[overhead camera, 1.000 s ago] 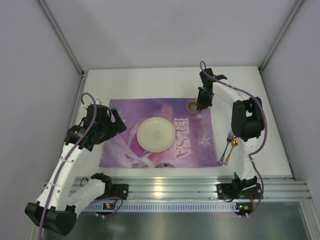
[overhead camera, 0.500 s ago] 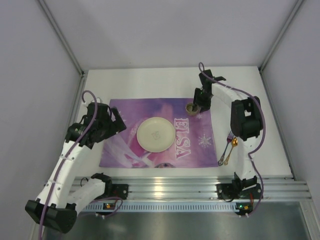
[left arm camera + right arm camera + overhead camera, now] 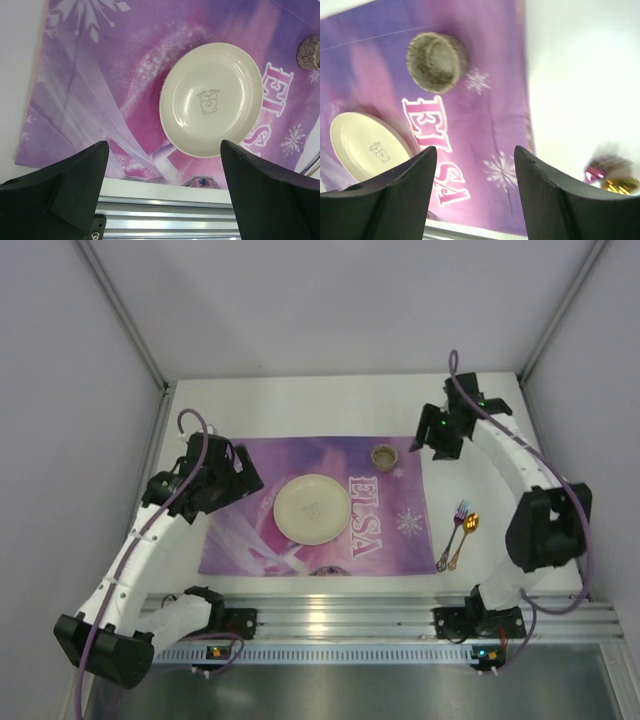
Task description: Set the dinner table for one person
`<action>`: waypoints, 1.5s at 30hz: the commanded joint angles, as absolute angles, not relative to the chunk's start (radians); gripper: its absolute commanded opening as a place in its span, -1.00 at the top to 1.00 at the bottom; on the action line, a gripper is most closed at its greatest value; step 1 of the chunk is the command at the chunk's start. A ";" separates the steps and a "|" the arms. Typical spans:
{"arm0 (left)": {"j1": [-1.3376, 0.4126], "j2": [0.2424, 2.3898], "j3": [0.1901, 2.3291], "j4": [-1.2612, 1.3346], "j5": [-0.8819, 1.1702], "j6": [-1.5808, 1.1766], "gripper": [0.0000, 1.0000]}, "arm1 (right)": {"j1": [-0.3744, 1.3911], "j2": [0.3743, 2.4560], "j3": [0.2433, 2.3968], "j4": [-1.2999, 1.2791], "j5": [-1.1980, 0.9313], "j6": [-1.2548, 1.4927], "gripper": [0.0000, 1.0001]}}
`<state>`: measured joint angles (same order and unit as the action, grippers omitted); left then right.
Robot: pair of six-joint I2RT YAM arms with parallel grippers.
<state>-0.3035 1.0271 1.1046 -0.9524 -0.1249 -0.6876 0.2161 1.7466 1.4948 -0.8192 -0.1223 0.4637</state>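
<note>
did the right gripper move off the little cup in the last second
Yes. The right gripper has swung right, away from the cup, and now hangs by the placemat's far right corner.

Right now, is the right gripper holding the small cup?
No, the right gripper hangs open, apart from the cup, which stands alone on the placemat.

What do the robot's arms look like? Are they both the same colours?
Yes, they match. The left arm and the right arm are made of white tubes with chunky black joints, and a thin purple cable loops along each one. The left gripper and the right gripper are black, each with two thick dark fingers shaped like wedges.
</note>
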 commanded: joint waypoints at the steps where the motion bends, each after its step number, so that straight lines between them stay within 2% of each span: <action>1: -0.376 1.052 1.131 -0.858 -0.130 -0.730 -0.97 | 0.111 1.558 1.350 -0.879 -0.112 0.462 -0.27; 5: -0.555 1.118 1.143 -0.828 -0.228 -0.770 -0.97 | 0.058 1.474 1.104 -0.887 -0.080 0.492 -0.26; 11: -0.632 1.195 1.152 -0.807 -0.227 -0.815 -0.96 | 0.034 1.463 0.922 -0.827 -0.104 0.508 -0.22; 35: -0.635 1.112 1.080 -0.844 -0.268 -0.830 -0.96 | 0.009 1.571 0.857 -0.739 -0.032 0.495 0.03; 39: -0.635 1.124 1.088 -0.844 -0.271 -0.830 -0.96 | 0.009 1.583 0.850 -0.727 -0.022 0.489 0.20; 41: -0.635 1.124 1.092 -0.844 -0.272 -0.830 -0.96 | 0.009 1.586 0.844 -0.721 -0.011 0.485 0.36; 45: -0.634 1.135 1.095 -0.845 -0.270 -0.830 -0.96 | 0.008 1.606 0.835 -0.704 -0.005 0.480 0.84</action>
<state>-0.6304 1.1290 1.0794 -0.8425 -0.2531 -0.8211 0.0135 1.5658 0.8589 -0.7879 -0.0017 0.4770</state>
